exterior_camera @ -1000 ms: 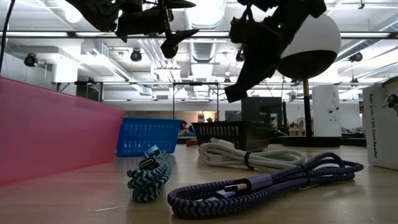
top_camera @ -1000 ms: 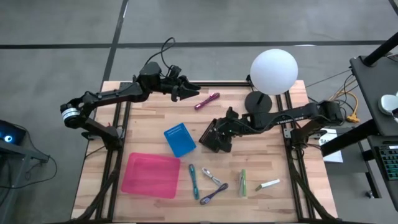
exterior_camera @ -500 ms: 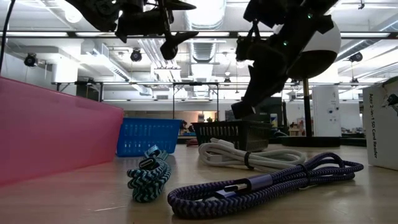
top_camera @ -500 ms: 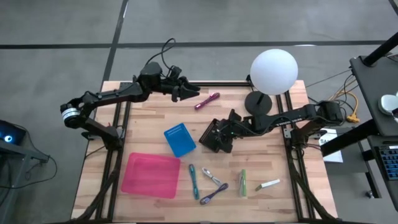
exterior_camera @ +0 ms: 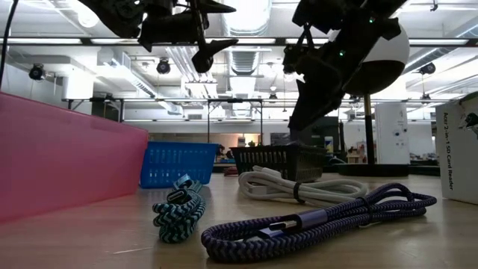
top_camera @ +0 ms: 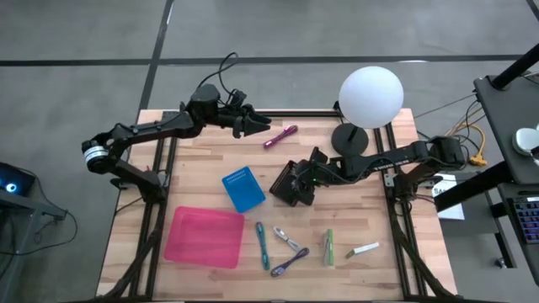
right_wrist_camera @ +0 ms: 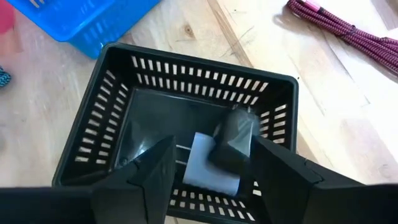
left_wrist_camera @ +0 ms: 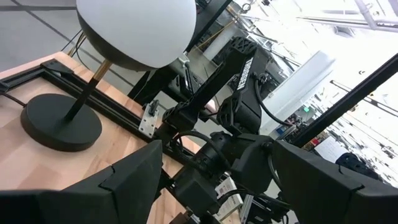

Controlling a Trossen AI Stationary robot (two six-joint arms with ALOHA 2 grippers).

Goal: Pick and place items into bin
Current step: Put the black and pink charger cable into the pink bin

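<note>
**Right gripper settles over the black bin, item dropped inside**

My right gripper (right_wrist_camera: pixel 208 174) has its fingers about half open, still opening, and empty. Between them I see a dark-capped white item (right_wrist_camera: pixel 219 155) lying on the floor of the black bin (top_camera: pixel 290 183); its long axis runs slantwise across the floor, dark end toward the far wall. Over the last second this arm has eased lower and closer over the bin, so I judge one placement done.

My left gripper (top_camera: pixel 259 126) hovers at the far edge of the table, fingers parted, holding nothing, just left of the magenta cable (top_camera: pixel 280 135), which lies on a diagonal running far-right to near-left.

Still out near the front: teal cable (top_camera: pixel 263 240), white cable (top_camera: pixel 285 238), purple cable (top_camera: pixel 289 262), green item (top_camera: pixel 328 247), white stick (top_camera: pixel 365 249).
</note>
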